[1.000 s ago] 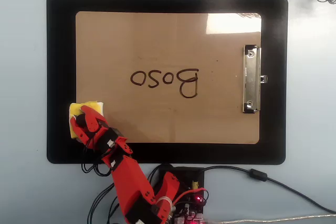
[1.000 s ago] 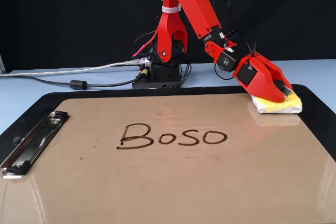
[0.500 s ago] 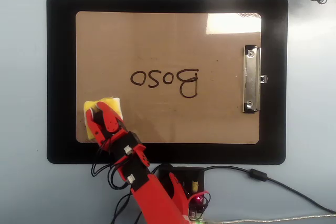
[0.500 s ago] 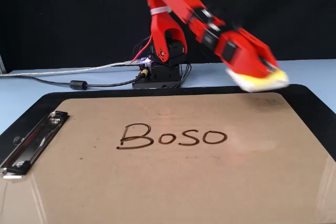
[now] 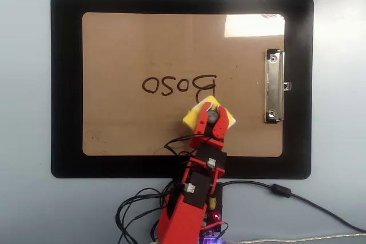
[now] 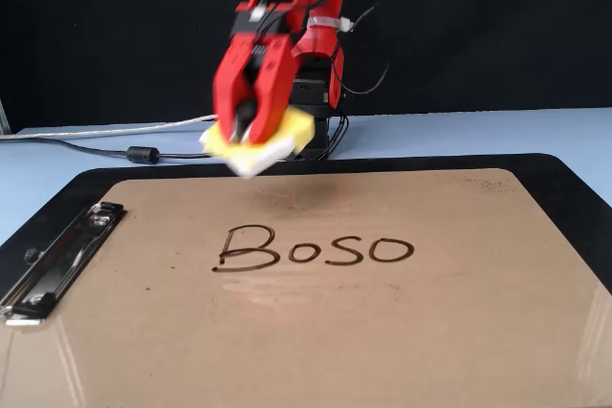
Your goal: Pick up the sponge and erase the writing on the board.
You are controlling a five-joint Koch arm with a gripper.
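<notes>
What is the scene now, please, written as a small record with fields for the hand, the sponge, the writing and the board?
hand: red hand, shut on the square yellow sponge with a white layer
sponge: lifted above the board, tilted, not touching it in the fixed view
writing: dark brown marker letters "Boso", whole in the fixed view; the sponge hides part of the B from overhead
board: tan-brown rectangular clipboard lying flat on a black mat
clip: silver metal clip on one short side
</notes>
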